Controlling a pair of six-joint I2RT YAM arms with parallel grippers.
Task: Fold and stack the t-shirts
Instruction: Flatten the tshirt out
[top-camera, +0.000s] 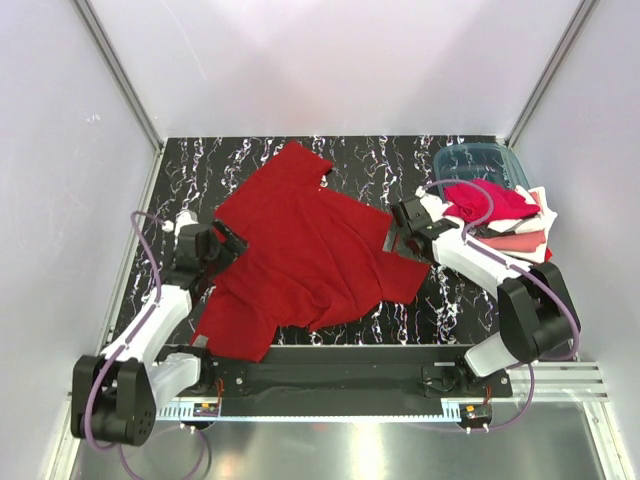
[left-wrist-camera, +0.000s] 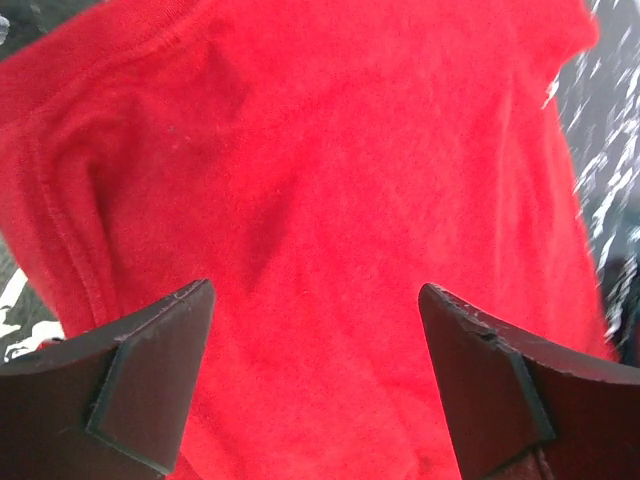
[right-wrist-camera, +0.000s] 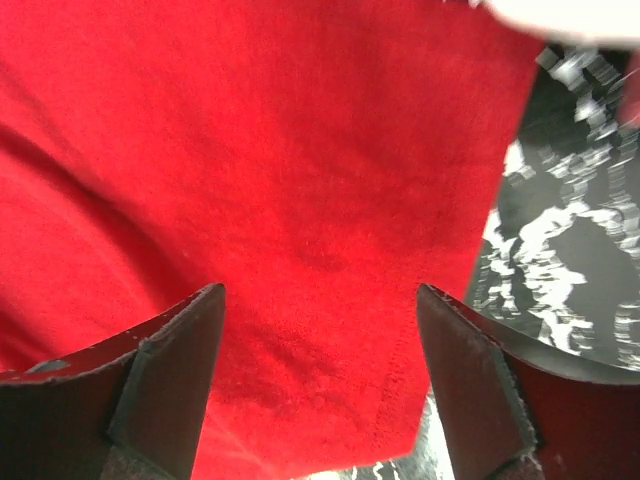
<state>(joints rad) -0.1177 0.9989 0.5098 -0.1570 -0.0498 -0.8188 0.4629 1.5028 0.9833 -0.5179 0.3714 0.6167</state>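
Note:
A large deep red t-shirt (top-camera: 305, 250) lies spread and rumpled on the black marbled table (top-camera: 400, 160). My left gripper (top-camera: 228, 243) is open at the shirt's left edge; in the left wrist view its fingers (left-wrist-camera: 150, 375) straddle red cloth (left-wrist-camera: 330, 200). My right gripper (top-camera: 397, 228) is open at the shirt's bottom hem; in the right wrist view the hem (right-wrist-camera: 400, 380) lies between the fingers (right-wrist-camera: 470, 380). A pile of other t-shirts (top-camera: 505, 225), red, pink and white, sits at the right.
A teal translucent bin (top-camera: 480, 162) stands at the back right behind the pile. White walls with metal posts enclose the table. A metal rail runs along the near edge by the arm bases.

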